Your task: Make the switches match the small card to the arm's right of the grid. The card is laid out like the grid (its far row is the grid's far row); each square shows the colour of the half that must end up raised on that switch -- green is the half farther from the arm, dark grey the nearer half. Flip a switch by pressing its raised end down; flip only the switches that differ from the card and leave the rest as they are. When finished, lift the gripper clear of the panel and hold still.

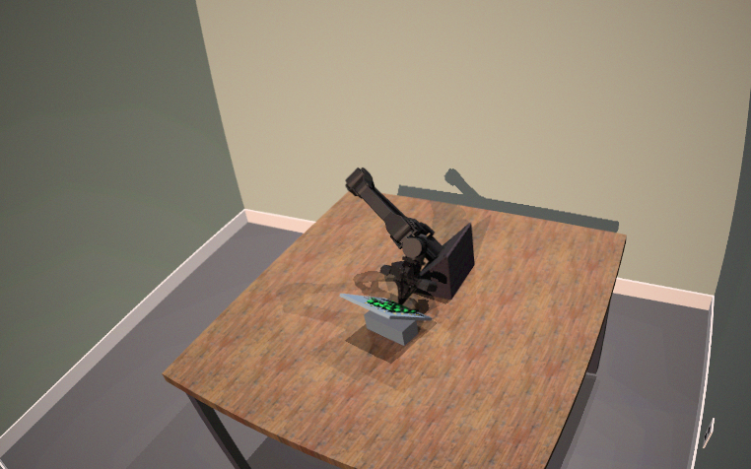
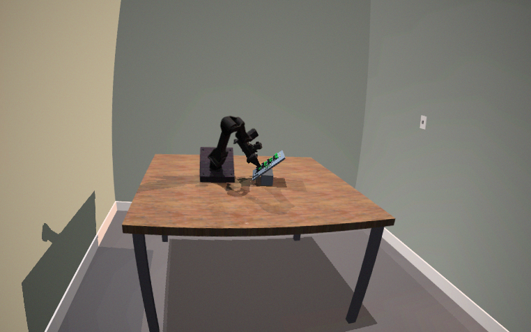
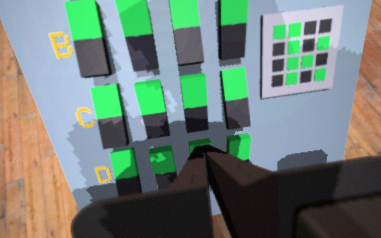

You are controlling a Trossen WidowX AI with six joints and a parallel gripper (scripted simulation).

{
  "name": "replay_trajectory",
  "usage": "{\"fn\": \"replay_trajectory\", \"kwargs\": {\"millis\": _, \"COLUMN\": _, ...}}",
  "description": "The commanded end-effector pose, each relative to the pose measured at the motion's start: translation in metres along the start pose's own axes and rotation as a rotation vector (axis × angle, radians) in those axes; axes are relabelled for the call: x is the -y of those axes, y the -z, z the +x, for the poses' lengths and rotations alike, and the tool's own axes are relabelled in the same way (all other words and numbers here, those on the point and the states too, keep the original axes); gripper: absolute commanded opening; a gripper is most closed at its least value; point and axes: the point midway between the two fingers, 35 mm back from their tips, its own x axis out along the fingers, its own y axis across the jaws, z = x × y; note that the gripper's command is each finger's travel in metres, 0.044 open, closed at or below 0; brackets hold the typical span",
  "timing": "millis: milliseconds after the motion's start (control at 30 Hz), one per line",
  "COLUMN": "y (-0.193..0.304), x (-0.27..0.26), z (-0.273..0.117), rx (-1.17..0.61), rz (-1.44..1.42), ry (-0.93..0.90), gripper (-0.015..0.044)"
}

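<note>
My gripper (image 1: 401, 301) (image 2: 259, 166) (image 3: 202, 152) is shut and empty. In the wrist view its tip is over the third switch of row D (image 3: 199, 144), covering most of it; contact is not clear. The tilted panel (image 1: 354, 299) (image 3: 291, 125) shows rows B, C and D, each switch with a green far half and dark near half. Row A is out of the wrist view. Raised halves are hard to tell. The card (image 3: 266, 90) reads, far row first: green, green, dark, dark; dark, green, dark, green; dark, green, green, dark; dark, green, dark, green.
The panel rests on a grey block (image 1: 389, 329) (image 2: 266, 178) on the wooden table (image 1: 483, 378) (image 2: 217, 210). The arm's dark base plate (image 1: 460, 262) (image 2: 217, 173) stands close to the panel's near side. The card sits raised at the panel's right.
</note>
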Motion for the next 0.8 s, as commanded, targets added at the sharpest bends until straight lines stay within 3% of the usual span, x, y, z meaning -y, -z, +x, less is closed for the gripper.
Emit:
{"fn": "replay_trajectory", "kwargs": {"millis": 0, "y": 0.001, "x": 0.000, "z": 0.001, "rx": -0.003, "rz": -0.006, "ry": -0.003, "gripper": 0.0000}}
{"fn": "replay_trajectory", "kwargs": {"millis": 633, "y": 0.001, "x": 0.000, "z": 0.003, "rx": -0.003, "rz": -0.006, "ry": -0.003, "gripper": 0.0000}}
{"fn": "replay_trajectory", "kwargs": {"millis": 767, "y": 0.003, "x": -0.006, "z": -0.019, "rx": -0.004, "rz": -0.003, "ry": -0.015, "gripper": 0.0000}}
